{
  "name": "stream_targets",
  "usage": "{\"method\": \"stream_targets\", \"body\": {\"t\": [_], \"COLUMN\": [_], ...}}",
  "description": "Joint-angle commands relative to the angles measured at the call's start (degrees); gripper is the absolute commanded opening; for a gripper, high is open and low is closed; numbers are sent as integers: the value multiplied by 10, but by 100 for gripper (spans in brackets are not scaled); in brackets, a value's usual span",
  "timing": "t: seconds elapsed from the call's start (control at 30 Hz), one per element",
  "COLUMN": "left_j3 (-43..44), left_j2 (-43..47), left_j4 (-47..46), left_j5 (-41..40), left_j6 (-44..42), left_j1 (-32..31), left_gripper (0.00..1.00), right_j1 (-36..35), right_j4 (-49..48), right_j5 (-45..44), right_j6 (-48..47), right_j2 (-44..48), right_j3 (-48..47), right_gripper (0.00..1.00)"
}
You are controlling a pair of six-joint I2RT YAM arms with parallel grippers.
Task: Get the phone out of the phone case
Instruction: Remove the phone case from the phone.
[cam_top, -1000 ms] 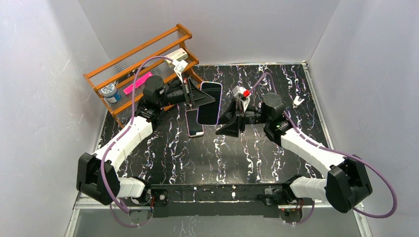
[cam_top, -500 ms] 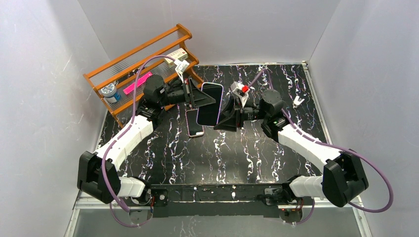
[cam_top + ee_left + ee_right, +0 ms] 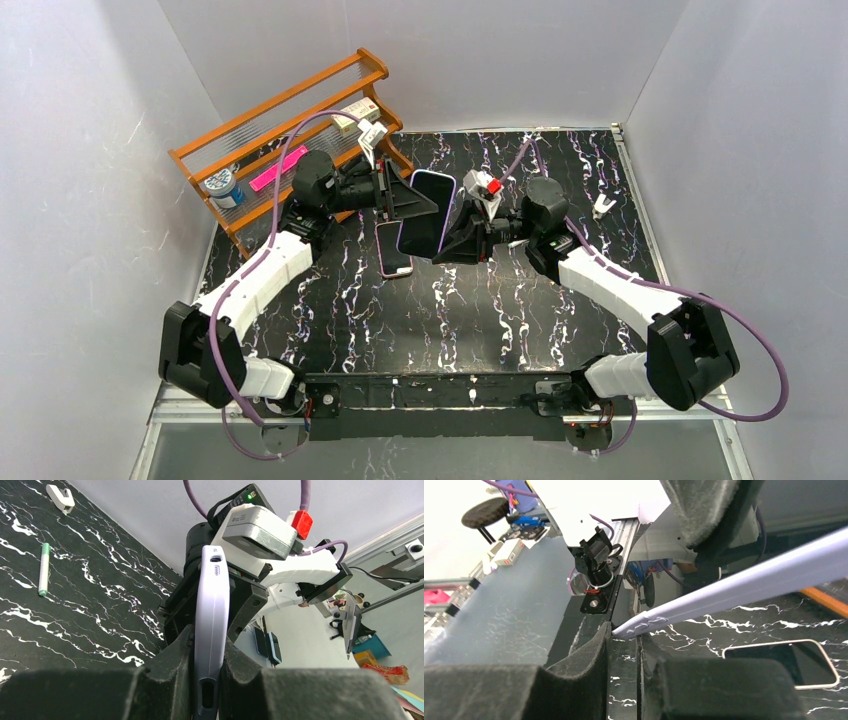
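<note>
Phone case (image 3: 425,236), lilac, slim, dark on its broad face: held clear of the black, white-veined marble-pattern worktop (image 3: 520,300), above its middle, standing on end and leaning toward 1 o'clock in the top view. We judge the dark face to be the screen of the phone seated inside, though no view settles it.

Left gripper (image 3: 207,661), black, padded: reaches in from 9 o'clock and is clamped across the phone case, one pad on each broad face.

Right gripper (image 3: 624,636), black, padded: reaches in from 3 o'clock, jaws drawn nearly together about the corner at the phone case's 5 o'clock. We cannot tell whether the pads already bite.

Spare handset (image 3: 392,252), dark-screened, rose-gold-rimmed: flat on the worktop at 7 o'clock of the phone case, touched by neither gripper. We cannot say whether it belongs to this task.

Wooden rack (image 3: 280,115), orange-brown, slatted: at 10 o'clock, holding small items, not concerned.

Step in hand, as we judge it: taking a second hold, so that the corner can be peeled off.

Next move calls for: a firm pinch on the lip alone, not on what it wraps; then a pull of that corner toward 3 o'clock while the left gripper braces. Since the left pads press both faces, we expect them to pin the contents, so the peel should begin small at the free corner.
</note>
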State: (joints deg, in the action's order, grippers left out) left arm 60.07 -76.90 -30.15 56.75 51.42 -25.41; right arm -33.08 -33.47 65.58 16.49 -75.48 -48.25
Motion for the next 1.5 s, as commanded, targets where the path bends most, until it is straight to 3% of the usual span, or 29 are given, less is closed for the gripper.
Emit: {"method": "stream_targets", "body": {"t": [0.0,0.27,0.47,0.63,0.83,1.1,1.23,1.47], "left_j3": [36,30,24,23,6,-32,-40,-50], "left_j2": [4,6,13,17,31,43,43,31], "left_j4": [-31,-34,-36,-41,-50,-47,-49,-78], "left_j5": [-10,-4,-4,-9,-54,-202,-259,-294], "left_j6": [73,88,86,79,52,2,-6,31], "left_j1": [-7,-10,-10,-10,-10,-5,-5,-5], "left_gripper": [0,0,0,0,0,0,0,0], "right_j1": [-8,-8,-8,-8,-7,-5,-6,-5], "right_j4": [-1,135,121,59,43,95,111,12], "right_j5": [27,2,-53,-206,-305,-385,-395,-401], "right_j6": [-155,-317,-314,-236,-106,27,132,340], "right_j2": [4,-17,-22,-3,42,152,192,206], "right_j3": [-25,-82,-83,-48,-12,53,69,108], "right_gripper": [1,1,1,2,30,58,60,58]}}
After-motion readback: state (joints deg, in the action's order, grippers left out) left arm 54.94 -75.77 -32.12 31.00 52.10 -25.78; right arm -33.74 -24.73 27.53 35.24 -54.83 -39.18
